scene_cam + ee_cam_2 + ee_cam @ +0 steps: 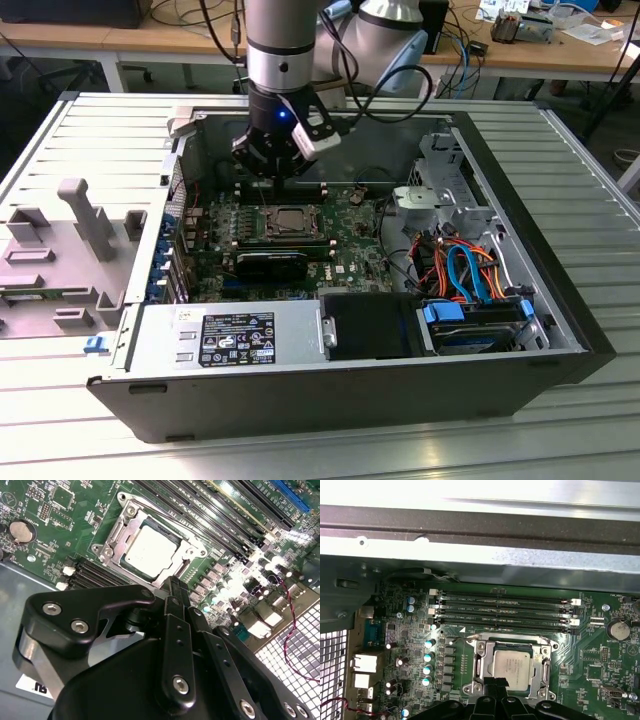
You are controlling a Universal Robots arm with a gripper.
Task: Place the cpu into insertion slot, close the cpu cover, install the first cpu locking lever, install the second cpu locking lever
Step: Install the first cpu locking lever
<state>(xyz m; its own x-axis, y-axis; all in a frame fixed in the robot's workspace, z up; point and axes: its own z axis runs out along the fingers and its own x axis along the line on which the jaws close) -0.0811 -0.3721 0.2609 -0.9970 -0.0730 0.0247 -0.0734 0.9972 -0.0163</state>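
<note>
The cpu (509,666) already sits in its socket on the motherboard (350,250), toward the far side of the open computer case (560,290). The cpu cover (482,662) lies flat around it, so I judge two steps done; whether either locking lever is latched is unclear. The gripper (495,684) hovers at the socket's edge, fingers pressed together with nothing visibly between them. The exterior view shows the whole case, with the power supply (230,338) at the near side, while both wrist views bring the socket close, the first adding the memory slots (505,611) beside it.
</note>
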